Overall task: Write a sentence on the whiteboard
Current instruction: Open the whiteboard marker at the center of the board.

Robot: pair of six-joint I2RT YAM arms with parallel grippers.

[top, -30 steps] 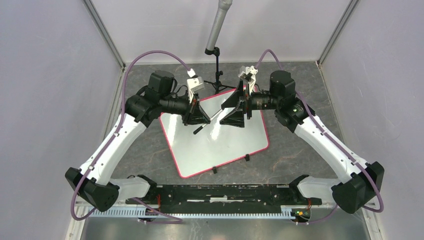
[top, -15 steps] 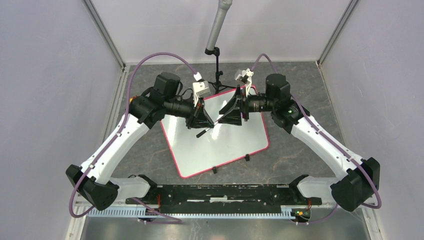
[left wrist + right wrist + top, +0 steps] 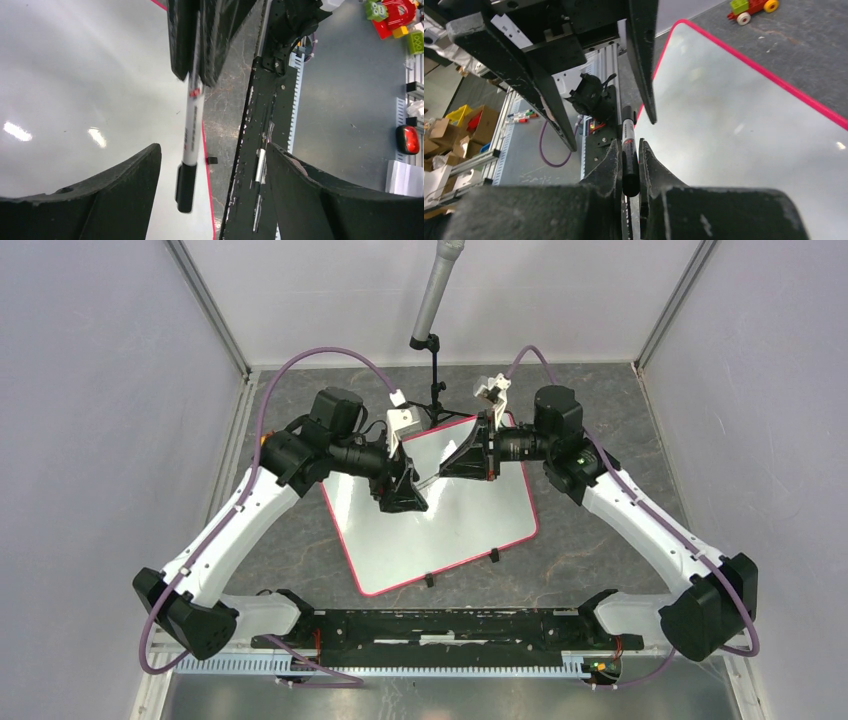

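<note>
Between our open left jaws, a marker held by the right

Above the whiteboard (image 3: 440,540) both our arms meet tip to tip. Our right gripper (image 3: 630,147) is clamped on the marker (image 3: 190,135), one finger pressed on each side of its dark near end, and the white barrel sticks straight out ahead of those jaws. Our left gripper (image 3: 212,150) is spread wide. The marker's black far end sits in the gap between its two fingers, nearer one finger than the other, with space on both sides and touching neither. Below both sets of jaws the whiteboard lies flat on the table (image 3: 580,560), its pink rim running under the left jaws. Its surface beneath the marker shows us only glare from the lights
</note>
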